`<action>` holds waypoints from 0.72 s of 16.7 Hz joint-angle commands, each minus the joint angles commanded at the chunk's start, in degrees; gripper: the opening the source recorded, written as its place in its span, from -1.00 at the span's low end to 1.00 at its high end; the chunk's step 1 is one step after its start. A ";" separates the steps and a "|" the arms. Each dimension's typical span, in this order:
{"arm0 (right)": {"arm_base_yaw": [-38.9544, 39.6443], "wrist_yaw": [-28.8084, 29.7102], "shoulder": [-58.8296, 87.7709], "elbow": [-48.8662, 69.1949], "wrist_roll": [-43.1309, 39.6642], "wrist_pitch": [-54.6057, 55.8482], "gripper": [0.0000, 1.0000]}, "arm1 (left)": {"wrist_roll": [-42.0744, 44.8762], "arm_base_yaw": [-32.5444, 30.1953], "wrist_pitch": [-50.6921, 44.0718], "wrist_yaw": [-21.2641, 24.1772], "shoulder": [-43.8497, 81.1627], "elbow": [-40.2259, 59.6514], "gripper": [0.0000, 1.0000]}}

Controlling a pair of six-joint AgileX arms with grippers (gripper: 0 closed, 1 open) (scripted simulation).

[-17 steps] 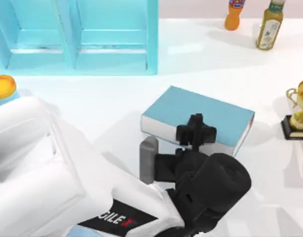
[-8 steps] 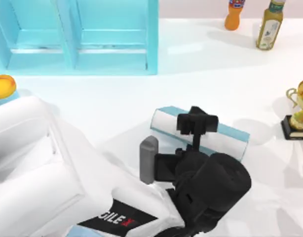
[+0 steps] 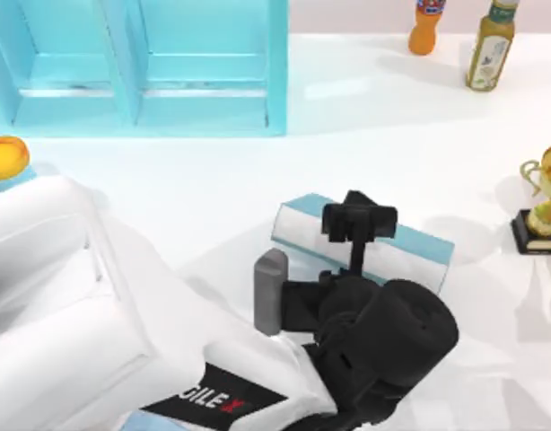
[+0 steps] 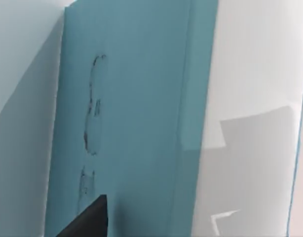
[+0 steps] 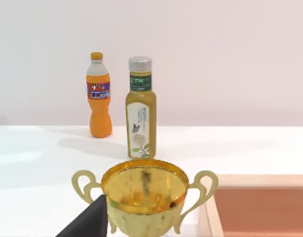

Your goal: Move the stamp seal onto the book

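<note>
Grip could not be told on the left gripper (image 3: 358, 218), which hovered over the stiff, thick teal-blue book (image 3: 410, 244), a broad landing surface.

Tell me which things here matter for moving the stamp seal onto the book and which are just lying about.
Job: book, left gripper above it.
Lying about: orange bottle, green-label bottle, gold trophy, blue shelf unit.

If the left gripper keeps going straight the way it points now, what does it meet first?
Most likely the book: its teal cover faces the left wrist camera, and from above the left gripper sits over the book. How much gap remains is unclear.
</note>
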 joint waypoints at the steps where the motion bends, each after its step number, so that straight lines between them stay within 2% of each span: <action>1: 0.00 0.00 0.00 0.00 0.00 0.00 1.00 | -1.06 -0.47 -1.04 -0.32 -0.17 0.11 1.00; 6: 0.00 0.00 0.00 0.00 0.00 0.00 1.00 | -11.42 -5.79 -13.42 -4.05 -1.27 0.61 1.00; 12: 0.00 0.00 0.00 0.00 0.00 0.00 1.00 | -28.77 -15.49 -34.83 -11.88 -3.80 1.73 1.00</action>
